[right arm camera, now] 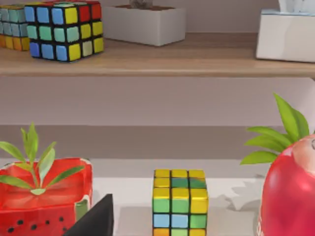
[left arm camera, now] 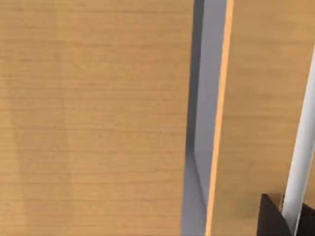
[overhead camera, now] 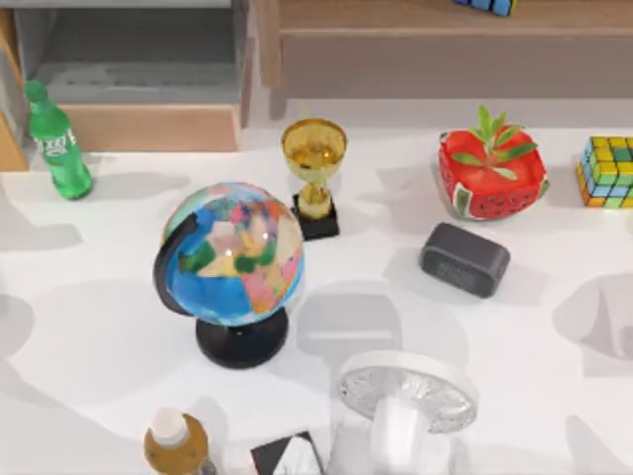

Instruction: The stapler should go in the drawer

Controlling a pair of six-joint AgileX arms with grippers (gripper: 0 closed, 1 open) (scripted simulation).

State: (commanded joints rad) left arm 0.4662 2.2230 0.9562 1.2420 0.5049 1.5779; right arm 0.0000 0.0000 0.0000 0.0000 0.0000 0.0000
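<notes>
The stapler is out of view. The drawer (overhead camera: pixel 148 127) stands pulled out at the table's back left, its tan wooden front facing the table and its grey inside open from above. In the left wrist view, tan wood panels (left arm camera: pixel 93 118) with a narrow grey gap sit very close, and a dark corner of my left gripper (left arm camera: pixel 273 219) pokes in at the edge. In the right wrist view, a dark tip of my right gripper (right arm camera: pixel 96 219) shows low, between the watermelon pot (right arm camera: pixel 44 196) and a colour cube (right arm camera: pixel 179 204).
A green bottle (overhead camera: pixel 57 143) stands beside the drawer front. A globe (overhead camera: pixel 232 262), gold trophy (overhead camera: pixel 315 173), dark grey block (overhead camera: pixel 465 259), watermelon pot (overhead camera: pixel 492 173) and colour cube (overhead camera: pixel 608 171) crowd the table. A brown shelf unit (overhead camera: pixel 445 49) runs along the back right.
</notes>
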